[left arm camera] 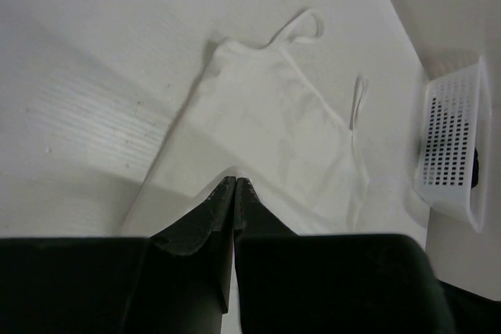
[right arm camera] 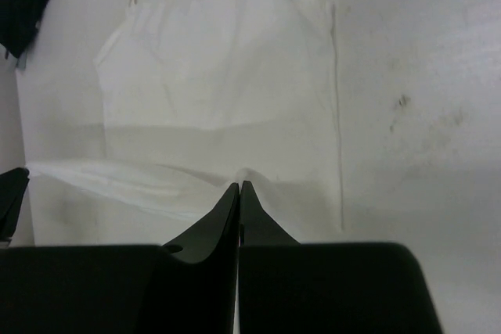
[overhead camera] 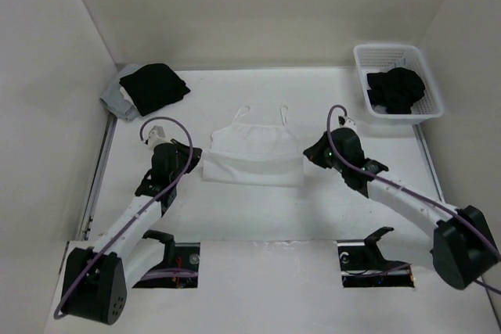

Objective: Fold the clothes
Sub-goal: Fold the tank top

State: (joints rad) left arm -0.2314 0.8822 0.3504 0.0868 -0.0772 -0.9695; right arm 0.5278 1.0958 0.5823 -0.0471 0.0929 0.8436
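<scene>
Fully shut, left gripper [left arm camera: 236, 181] and right gripper [right arm camera: 239, 185] each pinched the camisole [overhead camera: 254, 154] hem facing the table [overhead camera: 258, 213] near edge; thin fabric slipping from either pinch would skew the fold.

The top camera looks down from above and behind the arms [overhead camera: 141, 217], taking in the whole tabletop [overhead camera: 258, 209]. Each wrist camera sits close behind its fingers, left fingers [left arm camera: 215, 209] and right fingers [right arm camera: 223, 213] at bottom centre, angled down and forward. All three views share the camisole [overhead camera: 254, 150].
</scene>
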